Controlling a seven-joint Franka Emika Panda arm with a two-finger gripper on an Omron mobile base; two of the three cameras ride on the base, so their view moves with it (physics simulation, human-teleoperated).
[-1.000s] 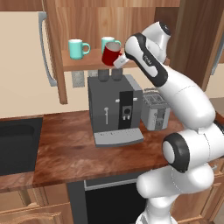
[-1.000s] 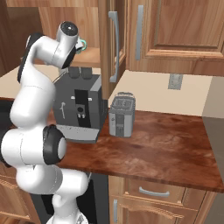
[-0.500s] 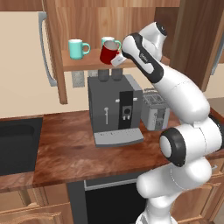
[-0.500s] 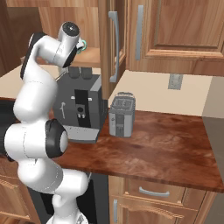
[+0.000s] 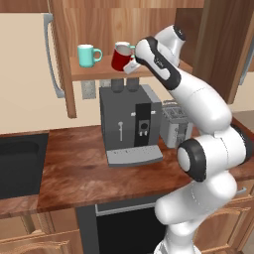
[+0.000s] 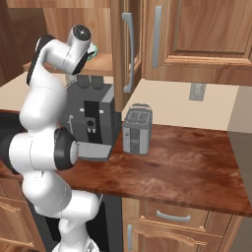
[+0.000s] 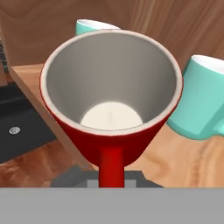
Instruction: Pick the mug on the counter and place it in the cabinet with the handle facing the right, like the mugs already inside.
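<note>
The dark red mug (image 5: 120, 57) hangs tilted at the front edge of the open cabinet's shelf (image 5: 96, 74), just above the shelf board. My gripper (image 5: 131, 66) is shut on it from the right, at its handle side. In the hand view the mug (image 7: 111, 100) faces me mouth-first, showing its pale inside, and its red handle (image 7: 111, 168) points down toward the hand. One teal mug (image 5: 87, 54) stands at the shelf's left; the other teal mug (image 7: 201, 105) sits close behind and beside the red one. My fingertips are hidden behind the mug.
A dark coffee machine (image 5: 130, 119) stands on the counter (image 5: 74, 171) directly under the shelf, with a steel toaster (image 5: 173, 130) to its right. The open cabinet door (image 5: 58, 59) with its grey bar handle hangs on the left. A black sink (image 5: 17, 168) lies at the far left.
The gripper has carried the red mug a little left and up, closer in over the shelf edge. The teal mugs have stayed put.
</note>
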